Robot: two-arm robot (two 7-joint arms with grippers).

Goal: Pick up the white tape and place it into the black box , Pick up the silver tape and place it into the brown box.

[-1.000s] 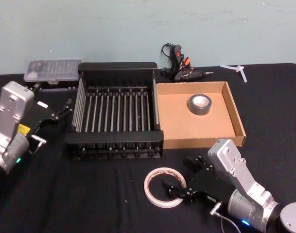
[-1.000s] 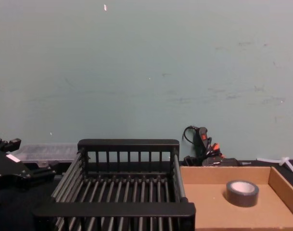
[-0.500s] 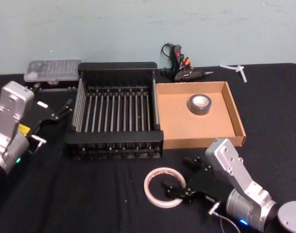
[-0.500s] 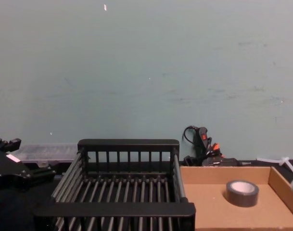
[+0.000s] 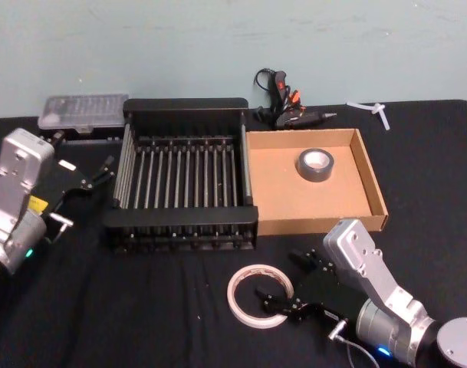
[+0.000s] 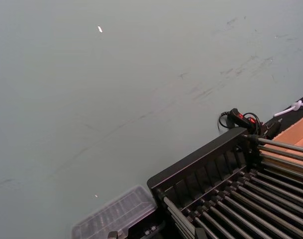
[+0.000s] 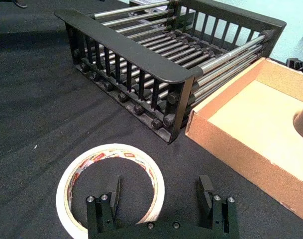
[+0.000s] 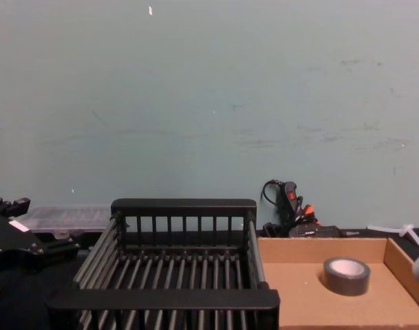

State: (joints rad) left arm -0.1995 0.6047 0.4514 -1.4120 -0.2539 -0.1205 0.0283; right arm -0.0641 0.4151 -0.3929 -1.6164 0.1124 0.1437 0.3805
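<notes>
The white tape [image 5: 258, 296] [image 7: 109, 186] lies flat on the black cloth in front of the black box [image 5: 183, 107] [image 7: 136, 52] [image 8: 181, 204]. My right gripper [image 5: 285, 277] [image 7: 159, 191] is open and straddles the ring's side: one finger is inside the ring's hole, the other outside on the cloth. The silver tape [image 5: 315, 163] [image 8: 346, 275] rests inside the brown box [image 5: 294, 207] [image 8: 298, 295] [image 7: 246, 119], to the right of the black box. My left gripper [image 5: 87, 178] [image 8: 37, 251] stays open at the left of the black box, holding nothing.
A black and orange glue gun [image 5: 283, 103] [image 8: 292, 203] lies behind the boxes. A clear plastic case [image 5: 81, 111] [image 6: 114, 216] sits at the back left, and a small white plastic piece [image 5: 375, 110] at the back right. Bare black cloth surrounds the white tape.
My right arm has sunk slightly over the white tape. The left arm, both tapes and both boxes have not moved.
</notes>
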